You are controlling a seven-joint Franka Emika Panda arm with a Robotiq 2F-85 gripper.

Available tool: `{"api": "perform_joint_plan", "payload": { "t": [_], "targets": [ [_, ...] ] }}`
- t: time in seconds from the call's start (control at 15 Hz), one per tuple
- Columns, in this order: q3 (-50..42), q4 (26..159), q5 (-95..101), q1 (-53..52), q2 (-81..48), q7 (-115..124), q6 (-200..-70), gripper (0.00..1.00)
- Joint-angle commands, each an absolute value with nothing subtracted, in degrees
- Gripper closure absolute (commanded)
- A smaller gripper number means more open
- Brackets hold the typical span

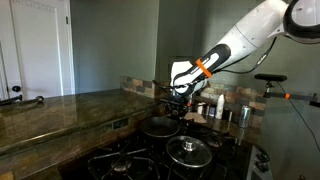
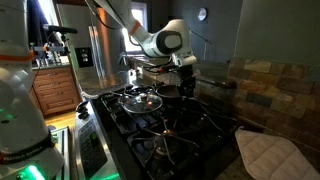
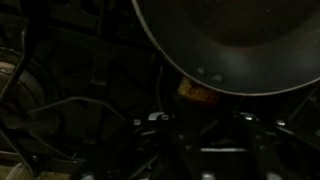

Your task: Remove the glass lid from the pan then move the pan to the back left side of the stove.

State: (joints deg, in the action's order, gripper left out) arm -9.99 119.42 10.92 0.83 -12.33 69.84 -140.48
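The dark pan (image 1: pixel 158 126) sits uncovered on a rear burner of the black stove (image 1: pixel 130 160). It also shows in an exterior view (image 2: pixel 168 90) and fills the top of the wrist view (image 3: pixel 235 45). The glass lid (image 1: pixel 188 151) lies apart from it on a nearer burner and shows in both exterior views (image 2: pixel 140 99). My gripper (image 1: pixel 179 106) hangs at the pan's handle side, just above the grate (image 2: pixel 186 90). In the wrist view its two fingers (image 3: pixel 203 120) stand apart on either side of the dark handle line. They clamp it.
Steel canisters and bottles (image 1: pixel 222 110) stand behind the stove by the tiled backsplash. A brown stone countertop (image 1: pixel 60 110) runs along one side. A quilted pot holder (image 2: pixel 268 155) lies on the counter near the stove's corner.
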Motion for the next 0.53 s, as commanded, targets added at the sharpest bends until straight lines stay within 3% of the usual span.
{"api": "perform_joint_plan", "payload": {
  "t": [0.0, 0.4, 0.47],
  "targets": [
    [-11.67, 118.10, 13.79, 1.74, -13.38, 70.23, -140.70, 0.78],
    [-12.93, 118.46, 14.54, 2.89, -13.19, 69.62, -140.36, 0.78],
    [-13.07, 118.46, 14.58, 3.10, -13.26, 69.58, -140.36, 0.53]
  ]
}}
